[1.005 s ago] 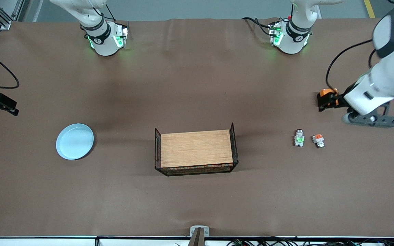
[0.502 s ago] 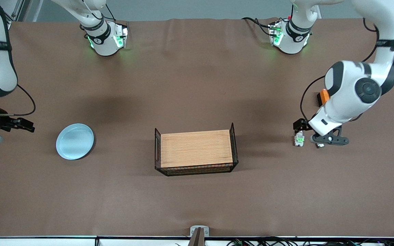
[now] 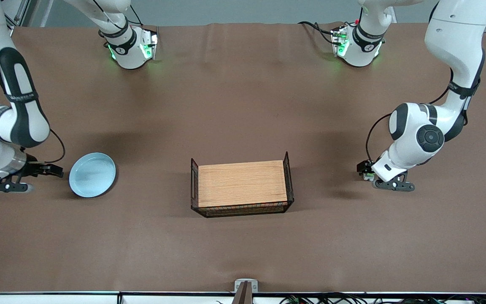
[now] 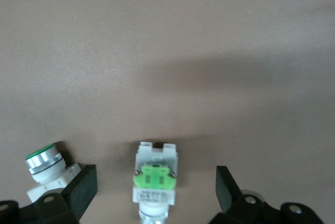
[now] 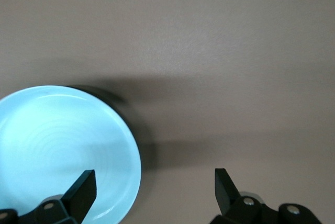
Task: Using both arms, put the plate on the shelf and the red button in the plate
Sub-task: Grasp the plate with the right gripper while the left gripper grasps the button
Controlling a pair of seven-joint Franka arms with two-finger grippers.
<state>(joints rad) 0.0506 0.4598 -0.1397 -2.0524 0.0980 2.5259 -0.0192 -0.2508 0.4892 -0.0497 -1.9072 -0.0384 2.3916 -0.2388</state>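
The pale blue plate (image 3: 92,175) lies toward the right arm's end of the table. My right gripper (image 3: 54,171) is well above its rim and open. In the right wrist view one finger (image 5: 82,188) is over the plate (image 5: 57,145) and the other over bare table. The red button, a white switch piece with a green patch, lies between the spread fingers of my open left gripper (image 4: 155,192), untouched. In the front view the left gripper (image 3: 362,168) hides most of it.
A wooden board in a black wire basket (image 3: 243,183) stands mid-table between the two arms. A second switch piece with a green cap and metal ring (image 4: 44,161) lies just beside one left finger (image 4: 84,190).
Both arms have swung in and down. The left gripper moved from beside the switch pieces to over the green-patched one, and the right gripper moved to above the plate's rim.
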